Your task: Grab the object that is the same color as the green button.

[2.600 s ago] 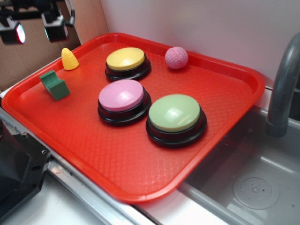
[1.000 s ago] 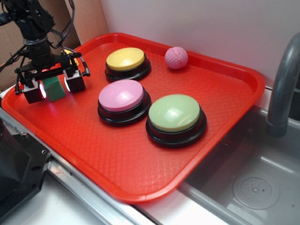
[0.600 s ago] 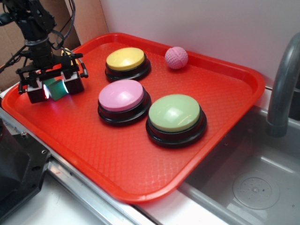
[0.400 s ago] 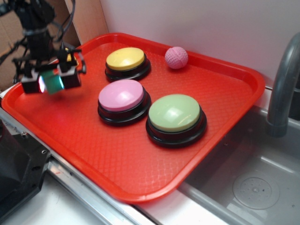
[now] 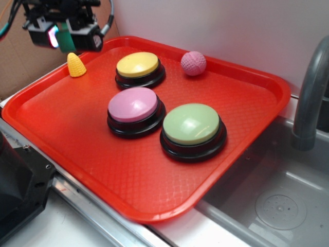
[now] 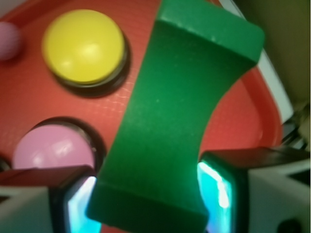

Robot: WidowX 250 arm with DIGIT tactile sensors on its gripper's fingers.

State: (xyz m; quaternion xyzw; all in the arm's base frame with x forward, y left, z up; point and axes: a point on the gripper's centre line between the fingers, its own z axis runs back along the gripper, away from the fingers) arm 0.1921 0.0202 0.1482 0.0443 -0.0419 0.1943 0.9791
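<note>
Your gripper point(image 5: 64, 37) is up in the air over the tray's far left corner, its fingers point(image 6: 221, 194) clamped on the dark green block point(image 6: 170, 121); you can see the block pinched between the two lit pads in the wrist view, clear of the red tray point(image 5: 77, 134); from the exterior view a sliver of it shows between the black finger housings. Beneath and just beside it sits the yellow cone point(image 5: 76, 65) on the tray; the yellow button point(image 5: 138, 66) lies to its right, the pink button point(image 5: 133, 105) nearer you, the green button point(image 5: 191, 125) beside that; the pink ball point(image 5: 193, 63) rests near the far rim.
</note>
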